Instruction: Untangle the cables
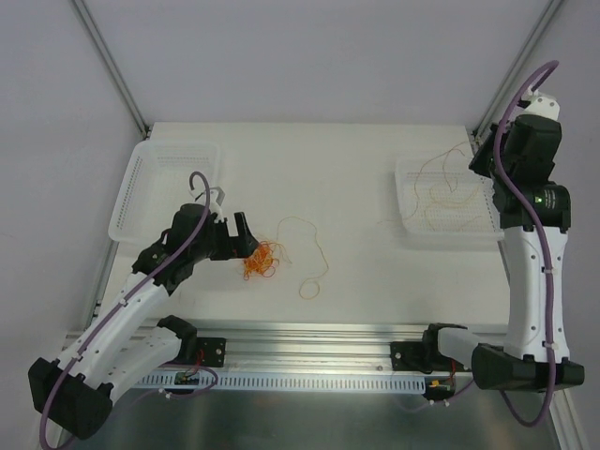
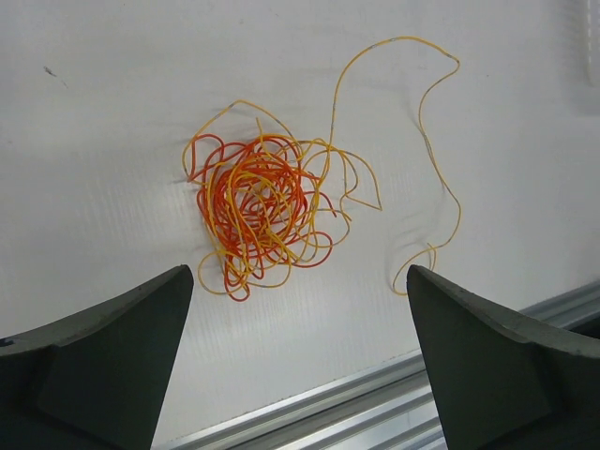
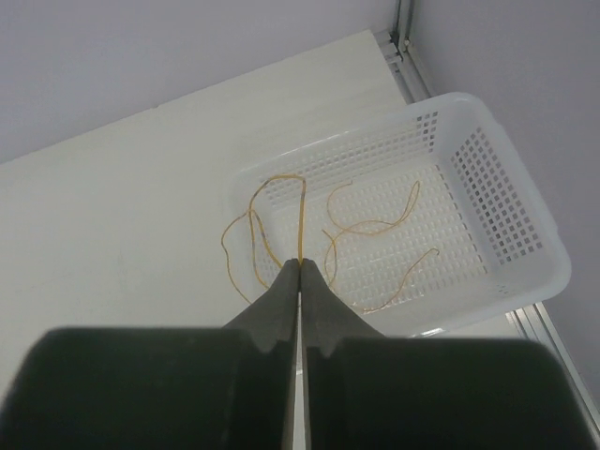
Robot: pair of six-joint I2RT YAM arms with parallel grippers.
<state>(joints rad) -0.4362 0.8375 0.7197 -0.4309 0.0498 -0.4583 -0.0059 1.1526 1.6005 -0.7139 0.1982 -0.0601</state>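
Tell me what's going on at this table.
Two robot arms are untangling thin cables. The left gripper, jaws wide open and holding nothing, hovers over the red and yellow tangle on the table. The right gripper, jaws shut on one yellow-orange strand, hangs over the white basket, where several loose strands lie.

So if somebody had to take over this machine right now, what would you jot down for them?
Left gripper: open, over the tangle on the table, holding nothing.
Right gripper: shut on a yellow cable over the right basket.
Done: a few loose cables lie in that basket.
To do: drop the held cable in, then pull apart the red and yellow tangle, which has one yellow end trailing out.
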